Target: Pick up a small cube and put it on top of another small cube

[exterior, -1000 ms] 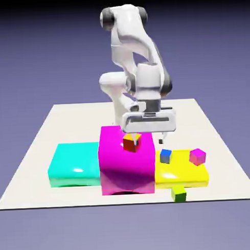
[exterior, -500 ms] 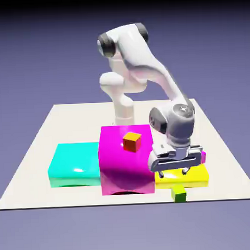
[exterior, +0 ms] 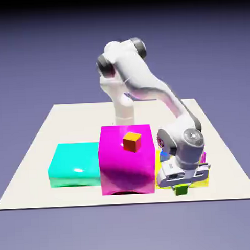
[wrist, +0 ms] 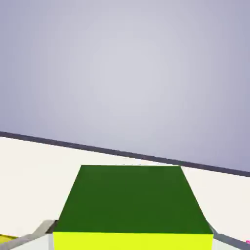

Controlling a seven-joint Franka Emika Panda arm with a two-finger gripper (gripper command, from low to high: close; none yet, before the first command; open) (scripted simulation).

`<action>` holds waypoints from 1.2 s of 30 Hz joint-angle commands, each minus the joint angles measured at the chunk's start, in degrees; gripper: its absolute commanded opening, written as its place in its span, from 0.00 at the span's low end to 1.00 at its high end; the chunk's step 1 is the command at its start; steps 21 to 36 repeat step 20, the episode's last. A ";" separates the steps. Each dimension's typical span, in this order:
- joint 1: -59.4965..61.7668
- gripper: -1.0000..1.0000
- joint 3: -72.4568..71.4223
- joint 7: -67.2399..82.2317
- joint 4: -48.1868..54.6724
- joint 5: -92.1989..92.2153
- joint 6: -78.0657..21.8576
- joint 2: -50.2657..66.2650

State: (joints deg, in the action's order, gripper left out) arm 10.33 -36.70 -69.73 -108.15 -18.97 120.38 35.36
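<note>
Exterior view: two-finger tool (exterior: 181, 186), white, lowered at the near right part of the pale, flat worktop (exterior: 70, 124), around a small green cube (exterior: 181, 190). The cube lies directly between the fingertips, its near face showing below the white hand.

Hand view: dark green face and bright yellow-green face of the cube fill the gap between the two fingers (wrist: 40, 239), one at each side. State of tool: closed on the green cube, holding it. Whether the cube touches the worktop cannot be told. The worktop's dark edge crosses the view at a slant beyond the cube.

Surroundings, exterior view: broad, low yellow block (exterior: 201, 184) behind the tool, largely hidden by the hand. A small blue cube (exterior: 164, 155) shows in part on the far left side of the hand; a bit of a small magenta cube (exterior: 203, 157) shows on the far right side. What either rests on is hidden.

Left of the tool: large, glossy magenta block (exterior: 126, 170), the tallest of the blocks, with a small orange cube (exterior: 132, 142) resting on top. Further left, just beside the magenta block: broad, low cyan block (exterior: 72, 165) with a glossy surface.

Arm reaches from the far middle toward the near right.
</note>
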 commanded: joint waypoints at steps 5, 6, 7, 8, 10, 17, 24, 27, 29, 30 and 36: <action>-3.08 0.00 -3.05 -0.31 -6.69 7.32 -1.34 -10.39; -3.70 0.00 -3.66 -0.36 -8.03 8.82 -1.61 -12.46; -4.31 0.00 -4.27 -0.40 -9.37 10.32 -1.87 -14.54; -4.93 0.00 -4.88 -0.45 -10.70 11.82 -2.13 -16.61; -6.16 0.00 -6.10 -0.54 -13.38 14.82 -2.66 -20.77; -9.22 1.00 -3.69 -3.77 -18.92 11.03 6.65 -16.03; -7.83 1.00 -5.17 -2.09 -16.49 13.56 1.67 -19.26; -7.83 1.00 -5.17 -2.09 -16.49 13.56 1.67 -19.26; -7.83 1.00 -5.17 -2.09 -16.49 13.56 1.67 -19.26; -7.83 1.00 -5.17 -2.09 -16.49 13.56 1.67 -19.26; -7.83 1.00 -5.17 -2.09 -16.49 13.56 1.67 -19.26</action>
